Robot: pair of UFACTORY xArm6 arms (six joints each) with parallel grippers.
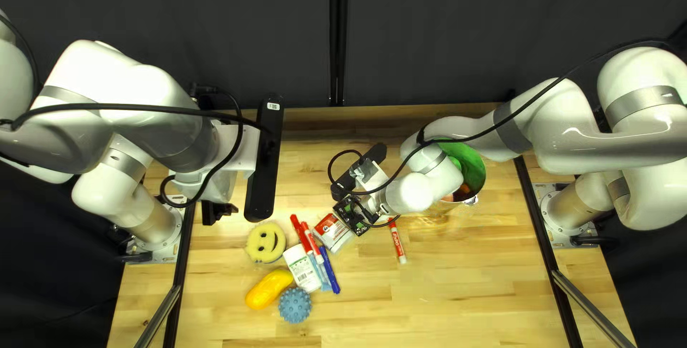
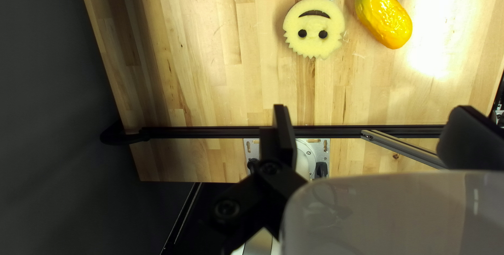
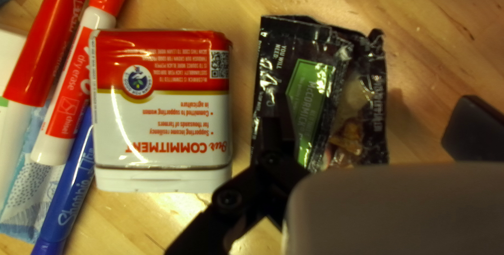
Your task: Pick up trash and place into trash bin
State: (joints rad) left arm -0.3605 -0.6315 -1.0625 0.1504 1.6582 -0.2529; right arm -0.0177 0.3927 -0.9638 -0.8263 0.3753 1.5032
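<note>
In the top left view, my right gripper (image 1: pixel 370 212) is low by a crumpled black packet (image 1: pixel 351 217), partly hiding it. The right wrist view has my right gripper (image 3: pixel 375 135) open, one finger overlapping the black packet (image 3: pixel 325 95), the other off beside it. The green-lined bin (image 1: pixel 473 170), holding some orange-brown things, is partly covered by my right arm. Over the table's left part hangs my left gripper (image 1: pixel 219 212); its wrist view shows the left gripper (image 2: pixel 370 134) open and holding nothing.
Beside the packet lies a red-white tin (image 1: pixel 333 232). A smiley sponge (image 1: pixel 265 242), yellow mango-like item (image 1: pixel 268 289), spiky blue ball (image 1: pixel 295 306), white box (image 1: pixel 303 268) and several pens are grouped nearby; a red-white marker (image 1: pixel 398 241) lies apart. Black rails (image 1: pixel 184 269) run along the table's sides.
</note>
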